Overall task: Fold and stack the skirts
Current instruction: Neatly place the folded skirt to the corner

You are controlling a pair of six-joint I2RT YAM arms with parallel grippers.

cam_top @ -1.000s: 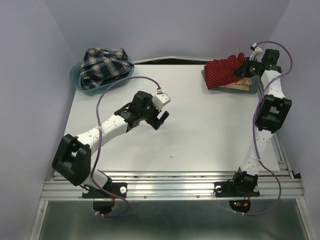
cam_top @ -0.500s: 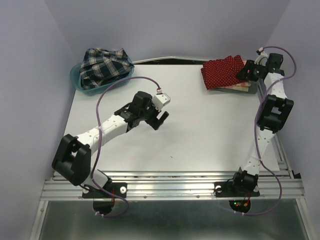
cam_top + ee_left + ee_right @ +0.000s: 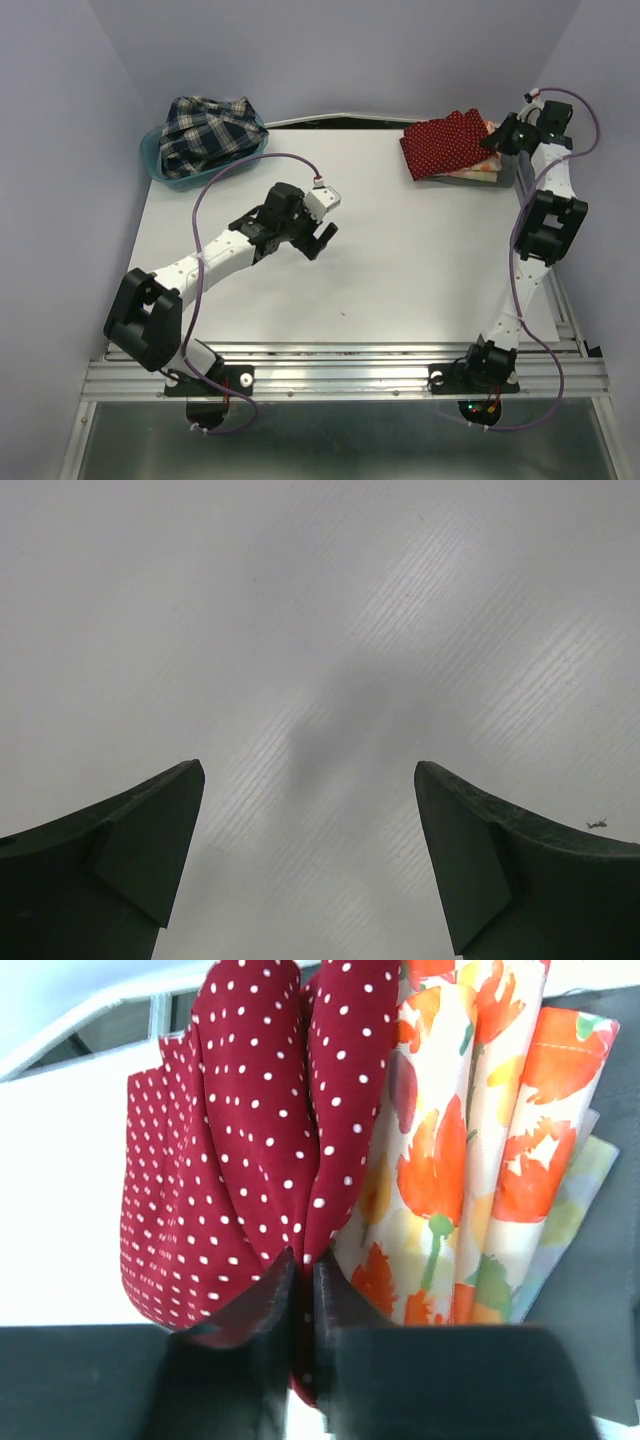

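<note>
- Top external view: the right gripper (image 3: 497, 138) sits further toward 3 o'clock than a second ago. It has shifted the red dotted skirt (image 3: 445, 145) slightly.
- The red dotted skirt lies on the floral skirt (image 3: 475, 172) at 1 o'clock on the table (image 3: 400, 270). A strip of the floral print shows along its near edge.
- The plaid skirt (image 3: 205, 135) is heaped unfolded in the teal bin (image 3: 152, 160) at 11 o'clock, as before.
- The left gripper (image 3: 322, 238) hangs just left of the table's middle, unmoved.
- Left wrist view: the left gripper (image 3: 308, 775) is spread wide. Its dark fingers (image 3: 150, 830) are well apart above bare, ribbed white table (image 3: 300, 600).
- Right wrist view: the right gripper (image 3: 303, 1272) is pressed nearly together, pinching a fold of the red dotted skirt (image 3: 240, 1140).
- The skirt's tiny white dots are crisp there. At 3 o'clock of it are the layered folds of the floral skirt (image 3: 470, 1160), with orange blooms and green stems on cream.
</note>
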